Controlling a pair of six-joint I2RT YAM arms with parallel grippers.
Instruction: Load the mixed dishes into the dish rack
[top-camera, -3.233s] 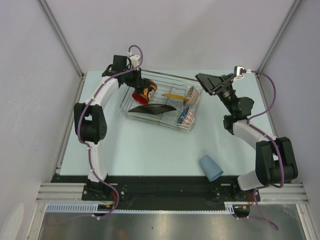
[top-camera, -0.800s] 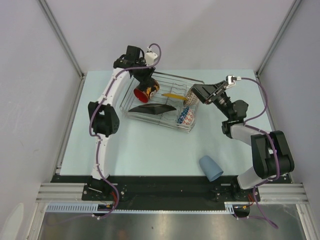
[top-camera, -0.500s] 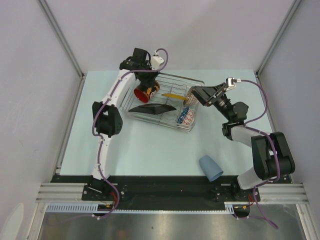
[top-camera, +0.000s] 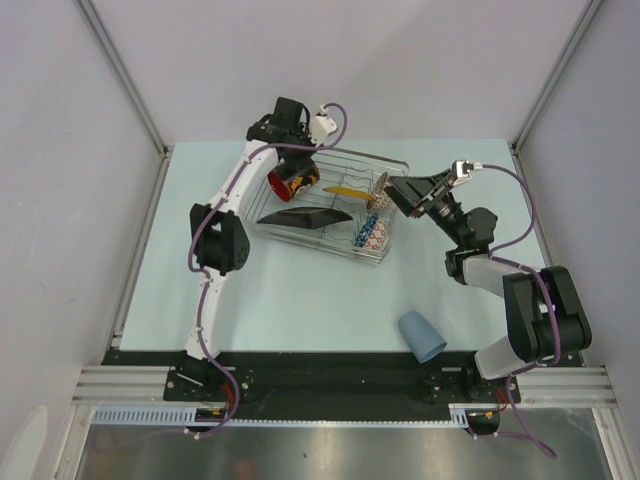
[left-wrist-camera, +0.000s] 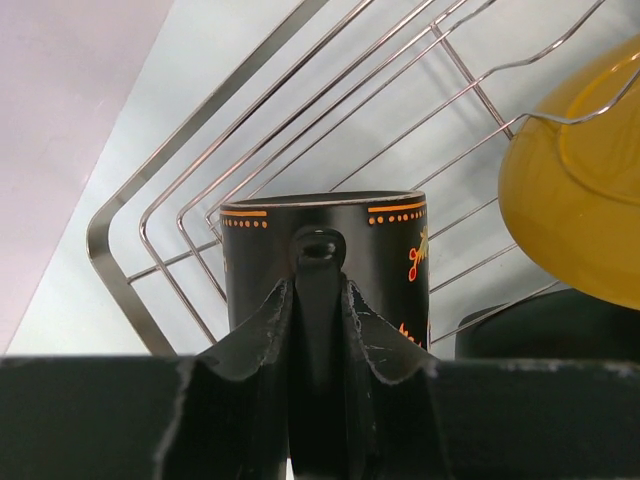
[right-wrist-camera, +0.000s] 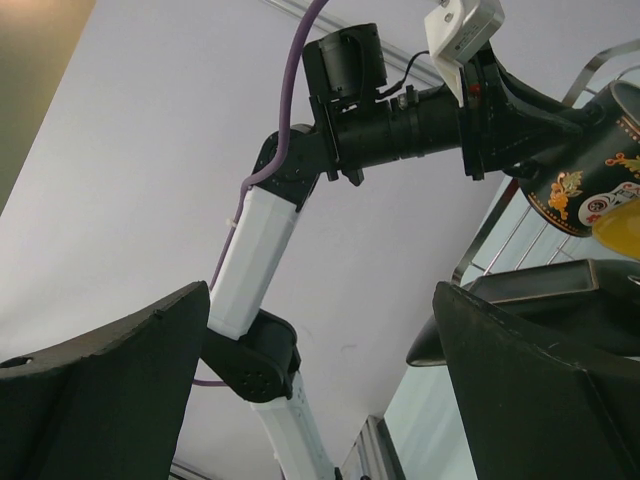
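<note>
1. Left gripper (left-wrist-camera: 318, 292) is pinching the handle of the dark mug (left-wrist-camera: 385, 255), with one finger pressing on each side of it. In the top view this gripper (top-camera: 291, 166) is reaching in from the mug's 12 o'clock.
2. The dark mug (top-camera: 292, 180) is hanging over the 10 o'clock corner of the dish rack (top-camera: 300, 237) and is tipping its red inside toward about 8 o'clock. Whether it is touching the wires I cannot tell.
3. The dish rack is sitting toward 12 o'clock on the table (top-camera: 280, 295), slightly askew.
4. Inside the rack, the dark square plate (top-camera: 305, 216) is leaning at the mug's 5 o'clock. The pinkish-beige bowl (top-camera: 383, 189) is standing on edge at the rack's 3 o'clock end. The blue patterned bowl (top-camera: 368, 235) is standing at its 4 o'clock corner.
5. The right gripper (top-camera: 396, 194) is hovering just beside the pinkish-beige bowl, at the rack's 3 o'clock. Its fingers are spreading wide in the wrist view (right-wrist-camera: 320, 330) and are gripping nothing.
6. The light-blue cup (top-camera: 422, 336) is lying on its side on the table at the rack's 5 o'clock, well apart from it.
</note>
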